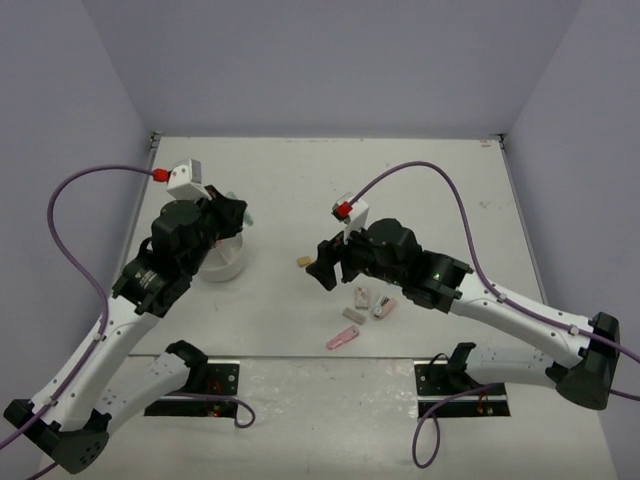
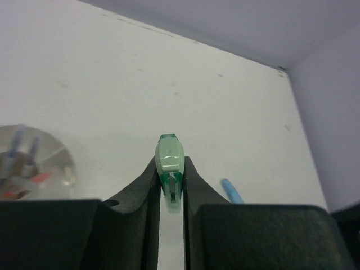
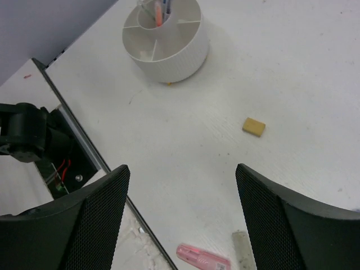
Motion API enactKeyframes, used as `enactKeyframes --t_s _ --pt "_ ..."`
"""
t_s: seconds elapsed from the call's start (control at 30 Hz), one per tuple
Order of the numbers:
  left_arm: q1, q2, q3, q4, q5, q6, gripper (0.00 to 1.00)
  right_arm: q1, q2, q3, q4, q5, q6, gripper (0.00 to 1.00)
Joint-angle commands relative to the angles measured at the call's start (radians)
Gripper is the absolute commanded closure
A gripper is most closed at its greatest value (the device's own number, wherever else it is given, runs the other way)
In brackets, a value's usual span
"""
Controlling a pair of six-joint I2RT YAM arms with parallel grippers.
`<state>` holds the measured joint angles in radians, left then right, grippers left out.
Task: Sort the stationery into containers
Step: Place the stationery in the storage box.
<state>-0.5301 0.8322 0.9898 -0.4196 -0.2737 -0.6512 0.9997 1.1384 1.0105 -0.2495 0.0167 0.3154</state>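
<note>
Stationery: partly sorted, by my reckoning. A few pens (image 3: pixel 160 11) stand in the middle compartment, and most of the small pieces lie loose on the table (image 3: pixel 185 146).
Holder (image 3: pixel 188 48): round and white, on the table in front of my left arm. The outer compartments look bare where I can see into them.
Green marker (image 2: pixel 170 154): pinched between my left fingers, its end poking out past them. It is up off the table near the holder and not yet in it.
Left gripper (image 2: pixel 170 174): closed almost fully, clamped on the green marker.
Right gripper (image 3: pixel 180 219): fingers spread wide, gripping nothing and touching nothing. It hangs over bare table.
Tan eraser (image 3: pixel 254 126): flat on the table ahead of my right fingers, well clear of them.
Pink marker (image 3: pixel 202 257): lying flat on the near side, just beside a grey eraser (image 3: pixel 241 242).
Two short pieces (image 1: pixel 360 296): side by side next to my right wrist. I cannot tell what kind they are.
Blue marker (image 2: pixel 232 191): on the table beyond my left fingers, only its end in view.
Left to do: drop the green marker in, then fetch the erasers and the other markers. I judge the job less than half done.
</note>
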Motion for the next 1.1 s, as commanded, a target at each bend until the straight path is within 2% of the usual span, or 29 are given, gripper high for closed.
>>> enactKeyframes --t_s 0.0,0.17,0.3,0.37,0.43,0.5,0.6,0.7,0.8,0.97,1.07 --pt "0.035 0.012 0.004 -0.207 -0.504 0.073 1.00 -0.032 -0.084 -0.065 0.010 0.113 -0.011 0.20" --pt "0.064 -0.108 -0.193 -0.009 -0.553 0.215 1.00 -0.162 -0.171 -0.177 0.039 0.038 -0.006 0.20" --pt "0.103 -0.186 -0.251 0.119 -0.625 0.275 1.00 -0.197 -0.214 -0.221 0.055 0.015 -0.015 0.20" --pt "0.110 -0.173 -0.268 0.181 -0.642 0.320 0.99 -0.198 -0.220 -0.225 0.054 0.017 -0.021 0.20" --pt "0.169 -0.099 -0.249 0.213 -0.626 0.352 0.99 -0.199 -0.232 -0.234 0.054 0.016 -0.026 0.20" --pt "0.264 -0.035 -0.227 0.224 -0.536 0.363 1.00 -0.199 -0.248 -0.245 0.053 0.023 -0.033 0.20" --pt "0.410 0.000 -0.212 0.253 -0.257 0.363 1.00 -0.201 -0.281 -0.265 0.053 0.042 -0.043 0.19" --pt "0.501 0.030 -0.208 0.274 -0.115 0.371 1.00 -0.203 -0.298 -0.274 0.053 0.045 -0.050 0.18" --pt "0.656 0.083 -0.218 0.276 0.129 0.382 1.00 -0.202 -0.304 -0.277 0.053 0.041 -0.055 0.18" --pt "0.671 0.058 -0.306 0.343 0.211 0.380 0.98 -0.202 -0.305 -0.279 0.053 0.024 -0.055 0.18" --pt "0.671 0.073 -0.339 0.351 0.228 0.355 0.90 -0.203 -0.304 -0.277 0.049 0.020 -0.056 0.18"
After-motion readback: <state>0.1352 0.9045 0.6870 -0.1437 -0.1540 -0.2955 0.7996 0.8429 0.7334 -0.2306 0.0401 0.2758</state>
